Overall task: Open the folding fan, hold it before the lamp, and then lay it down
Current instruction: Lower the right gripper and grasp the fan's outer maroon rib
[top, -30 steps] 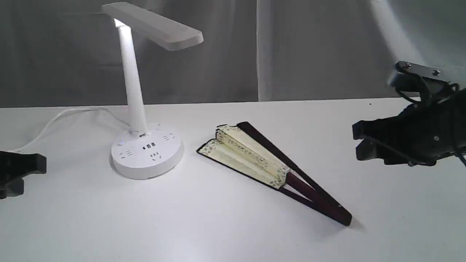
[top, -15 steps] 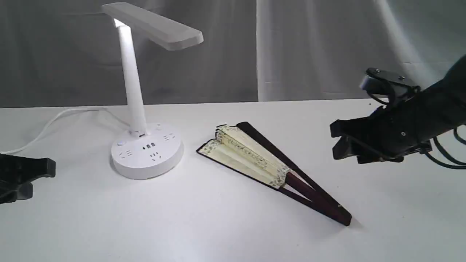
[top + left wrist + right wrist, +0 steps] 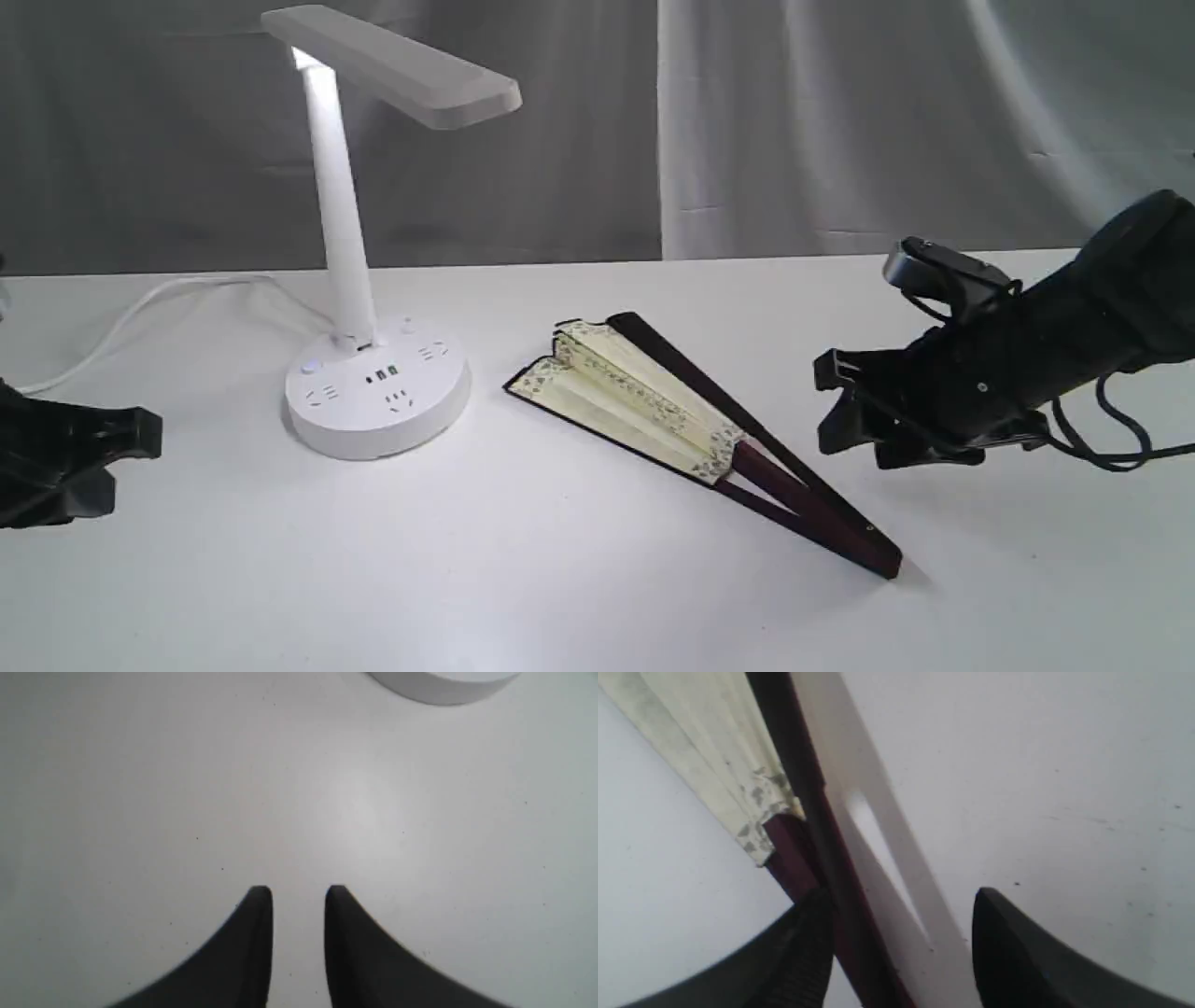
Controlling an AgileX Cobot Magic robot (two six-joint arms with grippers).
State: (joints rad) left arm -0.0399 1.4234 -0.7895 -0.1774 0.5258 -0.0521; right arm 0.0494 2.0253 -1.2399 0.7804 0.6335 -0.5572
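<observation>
**A:** What of the right gripper (image 3: 826,407): apart or together?

**B:** Partly apart, clamped on nothing. Hangs low over the table (image 3: 467,597), just beside the folding fan (image 3: 644,397), off its maroon rib end. Not touching it.

**A:** And through the right wrist view?

**B:** Same right gripper (image 3: 901,898), dark fingers (image 3: 1017,952) partly apart. Below the gap, a maroon guard of the folding fan (image 3: 714,751), cream pleats and grey floral edge alongside. Too blurred to judge the height above it.

**A:** Lie of the fan itself?

**B:** Flat on the table, only slightly spread, guards splayed a little, pleats mostly stacked.

**A:** Next outward?

**B:** The lamp (image 3: 375,397), near the fan's paper end but apart from it. Upright, round base with sockets, slim stem, flat bar head overhead. White cord (image 3: 140,303) trailing from the base, away from the fan.

**A:** Left gripper (image 3: 131,462)?

**B:** Well apart from the fan, out beyond the lamp. Parted by a narrow gap, empty. In the left wrist view, left gripper (image 3: 298,891) with two dark fingers (image 3: 247,952) over bare table, edge of the lamp base (image 3: 439,686) just showing.

**A:** Behind the fan?

**B:** Grey curtain (image 3: 840,121), hanging in folds.
</observation>
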